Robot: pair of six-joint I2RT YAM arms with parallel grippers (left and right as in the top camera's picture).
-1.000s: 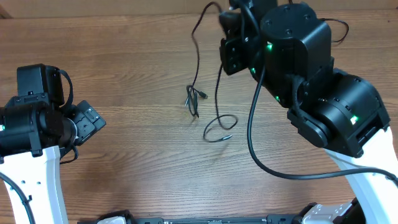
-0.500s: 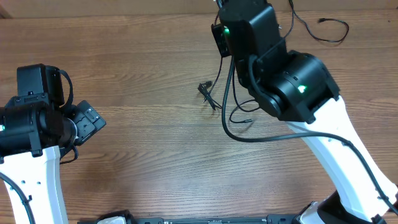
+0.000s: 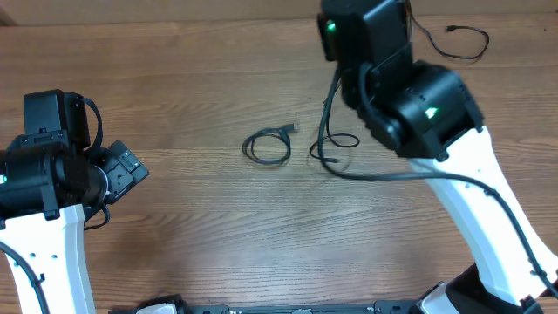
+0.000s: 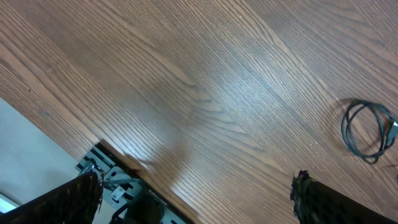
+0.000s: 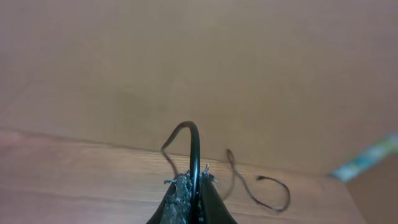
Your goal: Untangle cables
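A small black cable (image 3: 266, 146) lies coiled on the wooden table; it also shows in the left wrist view (image 4: 368, 130). A thicker black cable (image 3: 336, 150) hangs from my right arm and ends in a loop on the table beside the coil, apart from it. My right gripper (image 5: 194, 179) is shut on this thick cable (image 5: 194, 146), which arches up out of the jaws. In the overhead view the right gripper is out of sight past the top edge. My left gripper (image 4: 196, 183) is open and empty, over the table's near-left edge (image 3: 131, 170).
A thin black cable (image 3: 453, 39) lies looped at the far right of the table, also in the right wrist view (image 5: 261, 186). The table's front edge and metal frame (image 4: 106, 171) show below the left gripper. A wall rises behind the table.
My right arm has swung right and back with the thick cable. The small cable, hanging tangled with it before, now lies as a separate coil on the table. The left arm has not moved.
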